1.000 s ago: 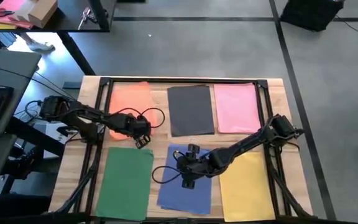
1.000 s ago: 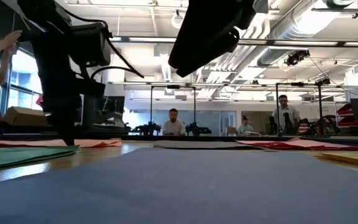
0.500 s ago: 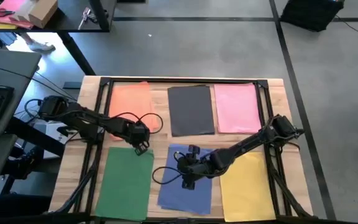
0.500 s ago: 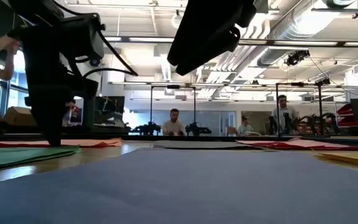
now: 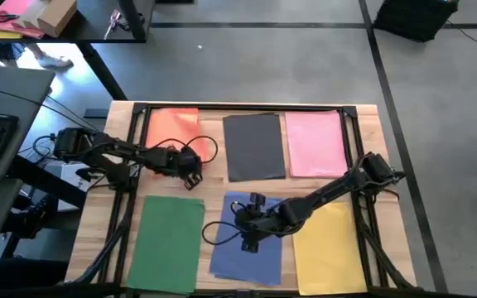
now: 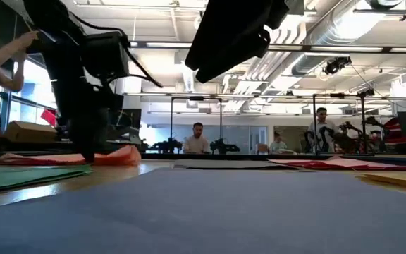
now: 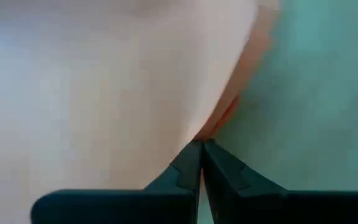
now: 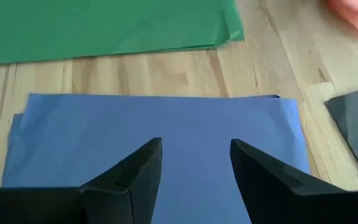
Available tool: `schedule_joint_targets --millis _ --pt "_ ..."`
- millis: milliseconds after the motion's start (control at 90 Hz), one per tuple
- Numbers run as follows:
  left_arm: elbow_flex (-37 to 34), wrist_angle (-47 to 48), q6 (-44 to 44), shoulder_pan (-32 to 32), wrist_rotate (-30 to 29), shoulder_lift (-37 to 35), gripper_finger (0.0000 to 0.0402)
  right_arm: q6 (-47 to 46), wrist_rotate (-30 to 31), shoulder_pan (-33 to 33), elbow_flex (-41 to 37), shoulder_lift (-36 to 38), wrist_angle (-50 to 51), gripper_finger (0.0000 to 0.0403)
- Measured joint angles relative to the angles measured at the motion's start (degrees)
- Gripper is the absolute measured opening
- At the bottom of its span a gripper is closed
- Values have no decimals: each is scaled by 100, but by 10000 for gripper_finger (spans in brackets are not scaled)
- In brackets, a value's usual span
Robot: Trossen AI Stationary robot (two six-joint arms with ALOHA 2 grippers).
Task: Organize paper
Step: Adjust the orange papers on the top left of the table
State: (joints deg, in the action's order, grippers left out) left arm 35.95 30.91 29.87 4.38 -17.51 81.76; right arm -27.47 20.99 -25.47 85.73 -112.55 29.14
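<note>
**Left gripper pinches the orange stack and drags its corner up**

Half a second ago the left gripper [image 5: 190,175] hung over the bare wood between the orange paper [image 5: 172,132] and the green paper [image 5: 166,240]; now it has swung back toward twelve o'clock and sits at the orange stack's near right corner. In the left wrist view its fingers [image 7: 188,171] are pressed together with a sliver of orange sheet [image 7: 225,115] caught at their tips, and the low view shows that corner [image 6: 118,155] humped up off the table where it lay flat a moment before. The likely reading is that the left arm has begun lifting or tugging an orange sheet to square the pile.

The right gripper [image 5: 249,241] has not moved: it hovers over the blue paper [image 5: 247,248] at six o'clock, its jaws apart and empty above the blue sheet [image 8: 154,124].

The six piles stand in two rows: orange, dark grey paper [image 5: 253,145] and pink paper [image 5: 315,142] along the far side; green, blue and yellow paper [image 5: 330,248] along the near side. A slip could crease the pinched sheet.
</note>
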Motion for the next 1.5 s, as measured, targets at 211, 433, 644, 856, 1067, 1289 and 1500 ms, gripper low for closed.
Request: schedule_joint_targets --millis 211,433,644,856,1067,1289,1500 --pt "298 -108 -9 -178 283 -2 0 7 8 -17 0 0 -1 176" --pt "310 -596 56 103 -463 111 0 -14 25 -18 0 0 -24 176" --pt "339 -984 -283 165 -67 867 0 -14 26 -25 0 0 -25 176" --pt "374 -143 -508 -116 33 994 0 -14 11 -74 0 0 57 176" --pt "307 276 -639 -778 411 497 0 1 68 -73 0 0 51 176" --pt "283 1120 -520 -1086 224 268 0 40 89 -73 0 0 18 176" --pt "288 1336 -241 -1095 -41 -359 0 79 97 -33 0 0 14 176"
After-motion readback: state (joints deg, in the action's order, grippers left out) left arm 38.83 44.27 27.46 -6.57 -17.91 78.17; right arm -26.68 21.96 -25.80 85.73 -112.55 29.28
